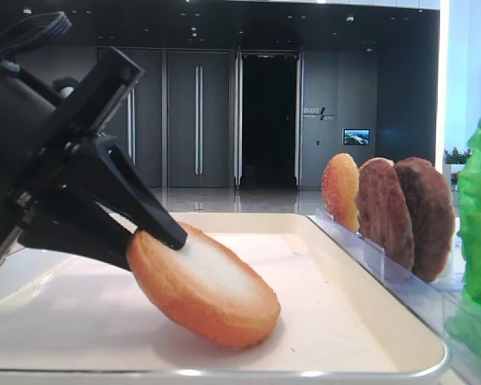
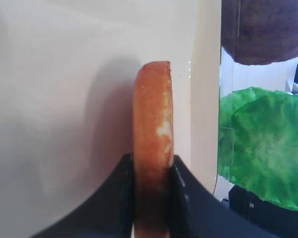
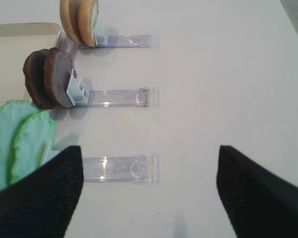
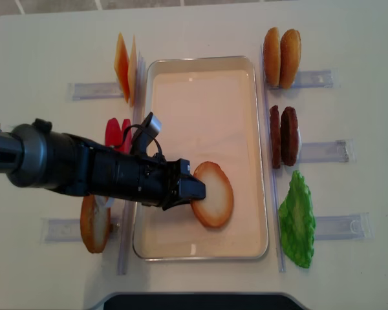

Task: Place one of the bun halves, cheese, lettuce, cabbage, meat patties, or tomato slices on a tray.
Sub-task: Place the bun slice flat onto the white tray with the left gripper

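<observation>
The bun half (image 1: 204, 293) sits closest, tilted on the tray (image 1: 361, 337), its lower edge touching the tray floor and its upper edge lifted toward the left. Its crust is golden-brown and its pale whitish cut face is turned up. From above it lies in the near part of the tray (image 4: 207, 248), right of the middle. The left gripper (image 4: 193, 192) is clamped on the raised edge of that bun half (image 4: 213, 194), one black finger (image 2: 181, 198) on each side of the edge in the left wrist view. Its dark arm reaches in low from the left, across the tray's left rim.

The right gripper (image 3: 149, 191) hangs over bare table with its jaws spread wide and nothing between them.

Beyond the tray's right rim clear racks hold lettuce (image 4: 297, 219), then two meat patties (image 4: 282, 135), then two more buns (image 4: 281, 57). On the left stand another bun (image 4: 94, 224), red tomato slices (image 4: 119, 132) and orange cheese slices (image 4: 125, 68).
</observation>
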Controlling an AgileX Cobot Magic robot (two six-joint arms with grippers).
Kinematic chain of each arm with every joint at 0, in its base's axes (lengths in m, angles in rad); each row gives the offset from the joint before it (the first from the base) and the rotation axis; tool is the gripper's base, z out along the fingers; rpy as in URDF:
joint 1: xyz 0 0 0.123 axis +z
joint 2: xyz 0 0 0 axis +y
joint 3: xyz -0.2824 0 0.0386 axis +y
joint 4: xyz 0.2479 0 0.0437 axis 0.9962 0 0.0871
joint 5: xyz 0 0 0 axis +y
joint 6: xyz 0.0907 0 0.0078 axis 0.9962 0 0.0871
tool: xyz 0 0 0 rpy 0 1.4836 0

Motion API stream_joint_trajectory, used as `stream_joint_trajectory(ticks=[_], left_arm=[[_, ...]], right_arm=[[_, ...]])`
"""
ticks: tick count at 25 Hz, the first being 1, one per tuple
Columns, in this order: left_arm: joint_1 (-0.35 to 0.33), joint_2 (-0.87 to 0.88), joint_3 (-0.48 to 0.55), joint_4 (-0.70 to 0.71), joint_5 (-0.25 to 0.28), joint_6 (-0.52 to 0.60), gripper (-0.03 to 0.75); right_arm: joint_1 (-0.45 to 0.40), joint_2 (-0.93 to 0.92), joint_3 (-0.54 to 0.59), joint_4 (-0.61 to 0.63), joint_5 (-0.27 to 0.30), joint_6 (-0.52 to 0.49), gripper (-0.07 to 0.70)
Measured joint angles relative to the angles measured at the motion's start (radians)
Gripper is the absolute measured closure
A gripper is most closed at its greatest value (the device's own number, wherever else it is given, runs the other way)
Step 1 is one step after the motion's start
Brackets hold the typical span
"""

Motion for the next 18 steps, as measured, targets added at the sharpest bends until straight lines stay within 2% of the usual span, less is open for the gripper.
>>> stream_joint_trajectory(ticks=[7, 11, 14, 18], left_arm=[[0.000, -0.004, -0.001, 0.061, -0.011, -0.076, 0.578], [0.000, -0.029, -0.001, 0.082, -0.037, -0.091, 0.553], [0.000, -0.041, -0.001, 0.090, -0.065, -0.098, 0.505], [0.000, -0.041, -0.001, 0.093, -0.078, -0.121, 0.394]], right_arm=[[0.000, 0.000, 0.000, 0.000, 0.000, 0.000, 0.076], [0.000, 0.000, 0.000, 0.000, 0.000, 0.000, 0.076], [0.000, 0.000, 0.000, 0.000, 0.000, 0.000, 0.076], [0.000, 0.000, 0.000, 0.000, 0.000, 0.000, 0.076]])
